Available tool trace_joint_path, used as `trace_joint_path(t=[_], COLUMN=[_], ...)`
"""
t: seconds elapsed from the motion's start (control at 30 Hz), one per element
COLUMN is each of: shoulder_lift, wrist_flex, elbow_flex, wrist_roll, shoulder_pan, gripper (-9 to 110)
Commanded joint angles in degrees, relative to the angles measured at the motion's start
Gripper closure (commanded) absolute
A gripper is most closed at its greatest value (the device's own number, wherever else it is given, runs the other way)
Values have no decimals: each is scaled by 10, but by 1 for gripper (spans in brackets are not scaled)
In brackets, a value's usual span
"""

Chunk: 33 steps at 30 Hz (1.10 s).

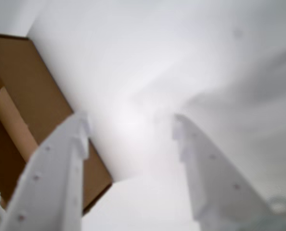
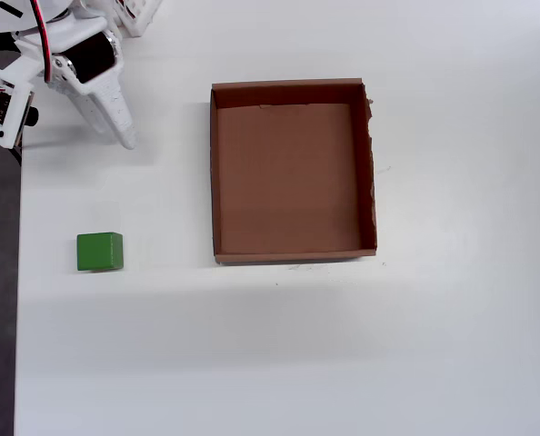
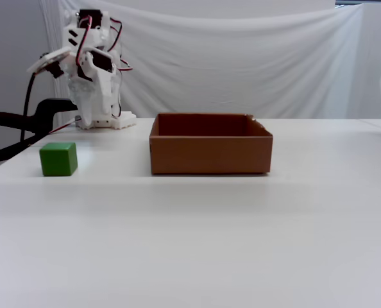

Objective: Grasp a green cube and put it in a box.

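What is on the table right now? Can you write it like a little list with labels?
table: white, bare around the things
green cube: sits alone near the left edge in the overhead view, apart from the box
box: brown cardboard, empty, mid-table, right wall ragged
robot arm: white, folded up at the top left corner in the overhead view
fingers: spread apart, holding nothing, up in the air
cube in box yet: no
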Motion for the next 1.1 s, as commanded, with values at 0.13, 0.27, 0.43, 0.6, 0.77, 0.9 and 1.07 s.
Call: trace_joint_path(t=[0.13,0.27,0.43,0.6,0.77,0.9,1.07], shoulder_lift=[1,1,1,1,1,1,1], wrist_flex=[1,1,1,1,1,1,-24], elbow_flex=[1,1,1,1,1,1,0], wrist_roll=[-3,-3,-3,-3,-3,-3,-3], shoulder_pan=[-2,-2,-2,-2,-2,-2,3], gripper=[79,79,79,79,79,79,80])
